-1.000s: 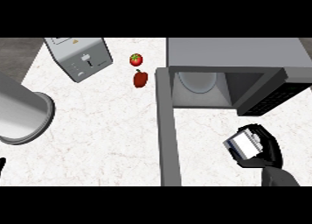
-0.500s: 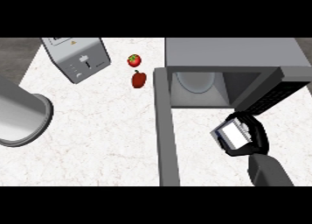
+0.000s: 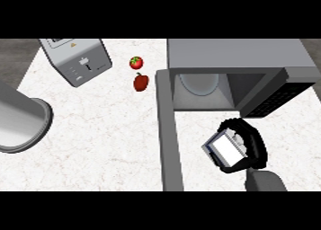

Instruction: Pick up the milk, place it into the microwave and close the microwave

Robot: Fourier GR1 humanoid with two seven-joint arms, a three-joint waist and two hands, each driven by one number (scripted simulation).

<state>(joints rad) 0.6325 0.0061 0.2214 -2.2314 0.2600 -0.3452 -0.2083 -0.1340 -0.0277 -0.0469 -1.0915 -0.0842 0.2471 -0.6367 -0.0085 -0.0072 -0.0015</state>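
Head view entry: my right robot hand (image 3: 246, 146) is curled round the milk carton (image 3: 224, 149), fingers wrapped over its far side and thumb below, so the carton is carried clear of the desk (image 3: 103, 130) with its pale face turned up and to the left. It hangs in front of the microwave (image 3: 236, 74), just short of the open cavity and a little to its right side, near the control panel.

The microwave door (image 3: 168, 134) stands swung fully open, a long grey slab running down the view to the left of my hand. Inside the cavity I can see the round turntable plate (image 3: 200, 83); nothing else sits in there.

My left robot hand shows only as a dark sliver at the lower left edge; I cannot tell its finger state.

Step in hand, as I judge it: pick-up done, carry to the microwave under way, placing not yet done, door not yet closed.

Next move calls for bringing the carton forward and slightly left, so it clears the right wall and panel, then lowering it onto the turntable before opening the fingers. The door then needs a push from its outer face.

Bystanders: toaster (image 3: 78, 62), tomato (image 3: 136, 62), red pepper (image 3: 140, 82), large metal pot (image 3: 13, 117).
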